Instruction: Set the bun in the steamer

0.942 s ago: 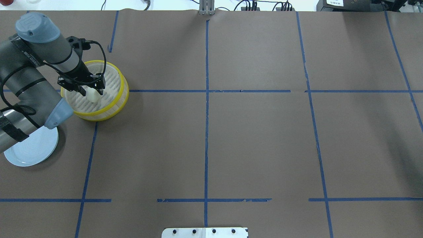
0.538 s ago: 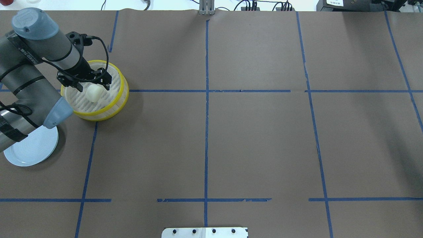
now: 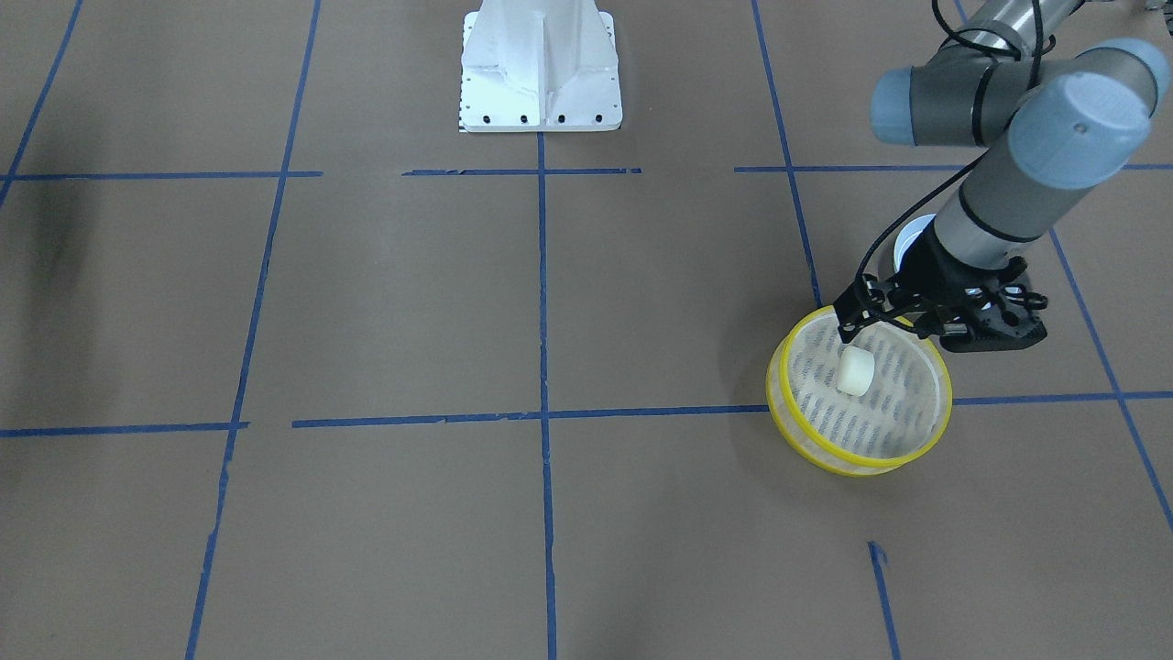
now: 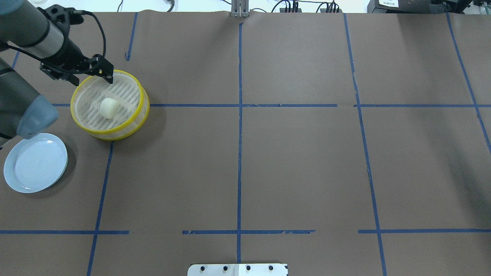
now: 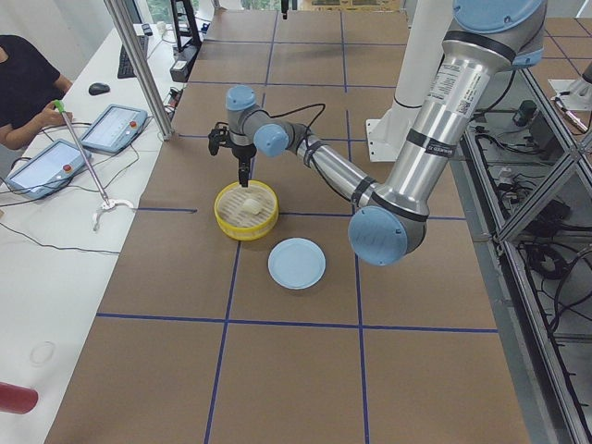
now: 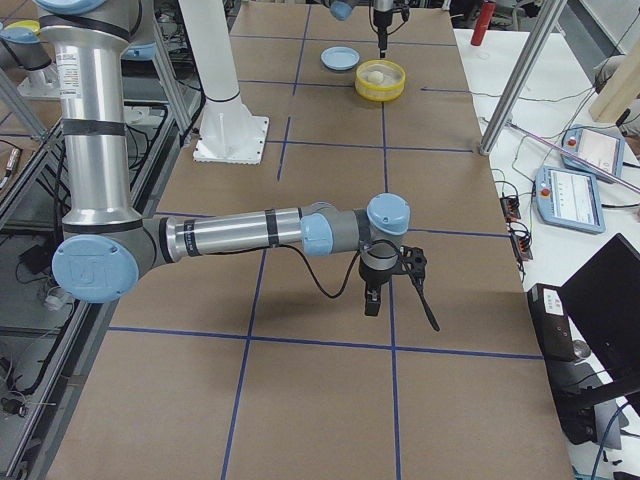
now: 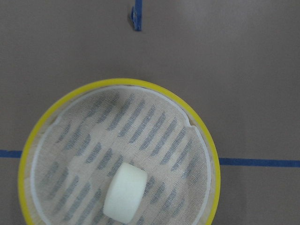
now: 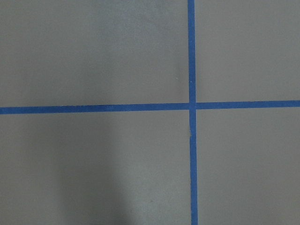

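The cream-white bun (image 4: 108,107) lies free on the slotted floor of the yellow-rimmed steamer (image 4: 115,132), left of its middle. It also shows in the front view (image 3: 857,371), with the steamer (image 3: 861,463) around it, and in the left wrist view (image 7: 124,192). My left gripper (image 4: 92,76) is open and empty, raised over the steamer's far-left rim and clear of the bun. It shows in the front view (image 3: 893,321) too. My right gripper (image 6: 372,300) hangs over bare table far from the steamer; I cannot tell whether it is open or shut.
A light blue plate (image 4: 23,180) lies empty at the near left of the steamer, partly under my left arm's elbow. The white robot base (image 3: 539,64) stands at the table's middle edge. Blue tape lines cross the brown table.
My left gripper let go of the bun, opened, and rose back and to the left off the steamer. The bun stays on the steamer floor.
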You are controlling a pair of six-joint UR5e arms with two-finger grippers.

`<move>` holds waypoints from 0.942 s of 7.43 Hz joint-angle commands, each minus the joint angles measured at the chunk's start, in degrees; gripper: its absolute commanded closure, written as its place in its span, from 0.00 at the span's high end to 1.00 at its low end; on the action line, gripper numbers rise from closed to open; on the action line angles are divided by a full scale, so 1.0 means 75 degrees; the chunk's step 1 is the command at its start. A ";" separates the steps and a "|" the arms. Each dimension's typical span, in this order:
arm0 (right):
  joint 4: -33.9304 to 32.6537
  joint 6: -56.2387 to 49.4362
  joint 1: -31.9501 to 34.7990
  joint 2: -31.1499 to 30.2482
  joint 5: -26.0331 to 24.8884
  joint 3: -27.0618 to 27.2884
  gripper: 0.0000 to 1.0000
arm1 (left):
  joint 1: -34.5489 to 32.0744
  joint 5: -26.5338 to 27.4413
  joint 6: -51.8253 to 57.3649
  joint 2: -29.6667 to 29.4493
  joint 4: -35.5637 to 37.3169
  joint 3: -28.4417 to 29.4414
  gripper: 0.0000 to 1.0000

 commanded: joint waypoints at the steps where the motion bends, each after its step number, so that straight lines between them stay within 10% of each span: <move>1: 0.0000 0.0000 0.0000 0.0000 0.0000 0.0000 1.00 | -0.1483 -0.0024 0.1858 0.0041 0.1436 -0.0605 1.00; 4: 0.0000 0.0000 0.0000 0.0000 0.0000 0.0000 1.00 | -0.3129 -0.0292 0.5855 0.1556 0.1820 -0.0338 1.00; 7: 0.0000 0.0000 0.0000 0.0000 0.0000 0.0000 1.00 | -0.3918 -0.0913 0.6979 0.3443 0.0070 0.0635 1.00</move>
